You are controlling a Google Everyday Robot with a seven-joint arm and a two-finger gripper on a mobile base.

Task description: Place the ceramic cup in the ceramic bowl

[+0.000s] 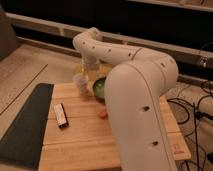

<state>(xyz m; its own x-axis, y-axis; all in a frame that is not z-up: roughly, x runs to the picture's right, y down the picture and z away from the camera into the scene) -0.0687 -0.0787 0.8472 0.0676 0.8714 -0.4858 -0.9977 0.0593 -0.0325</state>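
Observation:
The ceramic cup, small and pale, stands upright on the wooden table near its far edge. Just to its right is the green ceramic bowl; my white arm hides the bowl's right part. My gripper hangs down from the wrist at the far side of the table, just above and behind the cup, between cup and bowl. Whether it touches the cup does not show.
A dull yellow object sits behind the bowl. A small orange thing lies in front of the bowl. A white rectangular item with dark edges lies on the table's left part. A dark mat runs along the left side. Cables lie at the right.

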